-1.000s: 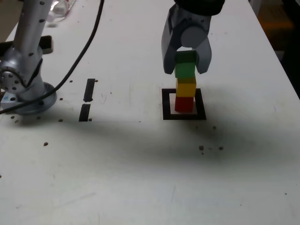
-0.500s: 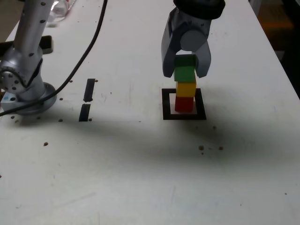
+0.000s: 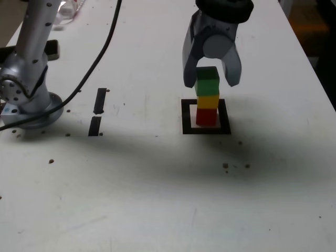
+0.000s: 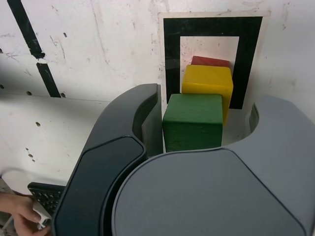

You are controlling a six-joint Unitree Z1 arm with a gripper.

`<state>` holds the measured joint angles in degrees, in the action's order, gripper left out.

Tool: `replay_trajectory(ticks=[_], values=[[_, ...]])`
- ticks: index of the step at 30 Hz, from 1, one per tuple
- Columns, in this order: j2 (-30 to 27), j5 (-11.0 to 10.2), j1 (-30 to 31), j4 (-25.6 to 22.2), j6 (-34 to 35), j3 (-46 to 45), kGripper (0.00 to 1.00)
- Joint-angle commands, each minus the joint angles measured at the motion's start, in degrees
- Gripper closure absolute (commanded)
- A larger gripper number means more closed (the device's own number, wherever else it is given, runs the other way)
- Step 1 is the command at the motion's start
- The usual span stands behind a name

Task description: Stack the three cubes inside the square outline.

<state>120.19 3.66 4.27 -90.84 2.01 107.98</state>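
White, speckled and scuffed, a tabletop (image 3: 147, 199) is marked with two short black tape strips (image 3: 97, 110) at the exterior view's left. Inside the square outline (image 3: 187, 116), the red cube (image 3: 206, 117) is topped by the yellow cube (image 3: 208, 101), and that by the green cube (image 3: 207, 80). The gripper's (image 3: 212, 81) jaws are spread wide around the green cube, with a gap seen on one side. At the wrist view's edge, a person's hand (image 4: 24, 214) is shown near a black keyboard (image 4: 47, 194).
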Motion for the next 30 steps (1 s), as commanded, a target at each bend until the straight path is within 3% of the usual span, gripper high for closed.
replay_trajectory(ticks=[1,13,20,30], values=[[0.1,-0.1,0.1,-0.4,-0.2,0.4,0.28],[-2.6,-1.3,0.1,-1.7,-0.3,0.2,0.24],[-10.2,-2.4,0.1,-3.0,-0.2,-2.1,0.23],[-20.2,-3.9,-1.6,-2.4,-0.2,-12.5,0.22]])
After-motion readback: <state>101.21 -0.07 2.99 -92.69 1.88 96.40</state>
